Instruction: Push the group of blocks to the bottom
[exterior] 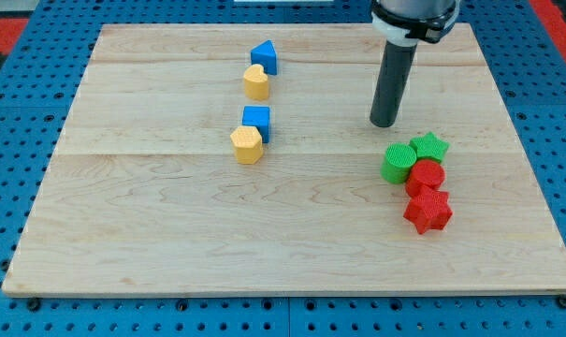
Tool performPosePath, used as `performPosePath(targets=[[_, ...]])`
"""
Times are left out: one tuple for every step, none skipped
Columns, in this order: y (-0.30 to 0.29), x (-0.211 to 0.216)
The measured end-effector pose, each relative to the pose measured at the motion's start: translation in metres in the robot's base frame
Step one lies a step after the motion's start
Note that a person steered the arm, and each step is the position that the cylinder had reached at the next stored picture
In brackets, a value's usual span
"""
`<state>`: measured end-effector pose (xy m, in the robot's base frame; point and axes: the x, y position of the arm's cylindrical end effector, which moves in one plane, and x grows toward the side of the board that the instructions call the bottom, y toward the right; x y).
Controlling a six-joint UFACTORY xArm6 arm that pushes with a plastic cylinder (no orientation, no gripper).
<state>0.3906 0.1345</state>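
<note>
My tip (384,123), a bare rod with no fingers to report, sits just behind the green cylinder (398,163), green star (430,147), red cylinder (425,176) and red star (428,212); these 4 are not yet at the bottom edge.

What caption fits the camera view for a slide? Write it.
My tip sits just behind the green cylinder, green star, red cylinder and red star.

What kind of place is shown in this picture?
Probably a robotics lab bench. A wooden board lies on a blue perforated base, small blocks such as the red star and yellow heart sit on it, and my tip stands just behind the green and red cluster.
</note>
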Motion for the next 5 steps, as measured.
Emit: performPosePath(targets=[[0.007, 0.025], [0.007, 0.036], [0.003, 0.050], [-0.012, 0.024], [0.000, 0.013]])
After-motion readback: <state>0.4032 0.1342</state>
